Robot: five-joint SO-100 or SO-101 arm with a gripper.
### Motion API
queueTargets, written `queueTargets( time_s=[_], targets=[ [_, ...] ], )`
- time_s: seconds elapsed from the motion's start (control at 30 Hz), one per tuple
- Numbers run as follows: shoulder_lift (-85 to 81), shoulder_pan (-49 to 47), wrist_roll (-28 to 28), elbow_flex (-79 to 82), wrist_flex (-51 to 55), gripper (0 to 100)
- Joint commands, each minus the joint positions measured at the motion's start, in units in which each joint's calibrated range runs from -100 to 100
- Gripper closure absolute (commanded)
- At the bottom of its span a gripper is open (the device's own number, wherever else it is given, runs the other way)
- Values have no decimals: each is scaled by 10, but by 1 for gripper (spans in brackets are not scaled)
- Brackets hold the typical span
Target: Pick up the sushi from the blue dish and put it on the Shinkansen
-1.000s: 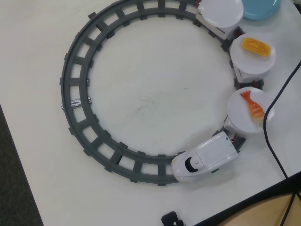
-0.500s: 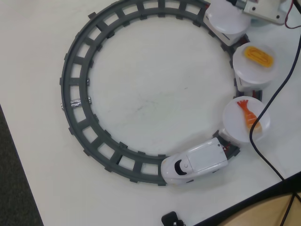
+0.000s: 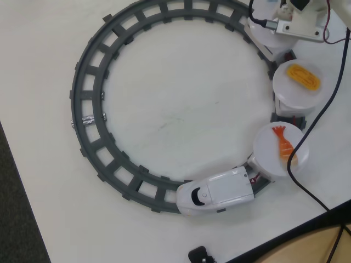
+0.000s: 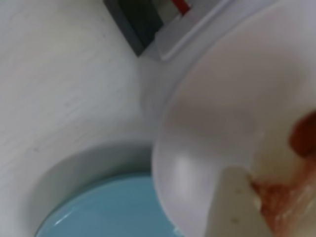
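In the wrist view, the reddish-pink sushi [image 4: 284, 205] lies against my one visible white finger [image 4: 232, 207], low over a round white plate [image 4: 222, 98]. My gripper [image 4: 276, 197] appears shut on it, and the second finger is out of frame. The blue dish [image 4: 108, 212] lies beside and below that plate at the bottom left. In the overhead view, the white Shinkansen [image 3: 216, 192] stands on the grey ring track [image 3: 90, 104] at the bottom. My arm [image 3: 299, 24] covers its rearmost plate at the top right. The blue dish is out of the overhead view.
An orange shrimp piece [image 3: 283, 143] lies on the first white plate behind the engine and a yellow egg piece [image 3: 303, 76] on the second. A black cable [image 3: 313, 118] runs down the right side. The table edge cuts across the lower left and lower right corners.
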Motion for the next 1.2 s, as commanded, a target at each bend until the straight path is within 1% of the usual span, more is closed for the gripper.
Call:
queueTargets(
  time_s=[0.0,0.1,0.2,0.33,0.53,0.6,0.77,0.8,0.87,1.0,1.1,1.17],
  targets=[
    [-38,0,-1,-2,10,90],
    [-38,-2,0,-2,10,78],
    [-40,-3,1,-2,10,71],
    [-47,-3,0,-2,11,68],
    [-117,2,-8,7,11,69],
    [-169,2,-11,57,11,69],
    [-356,7,-14,255,10,69],
    [-393,21,-16,286,10,69],
    [-468,63,-40,330,3,69],
    [-581,177,-80,410,-17,69],
    [-635,240,-101,533,-91,69],
    [-660,246,-109,647,-145,69]
  ],
)
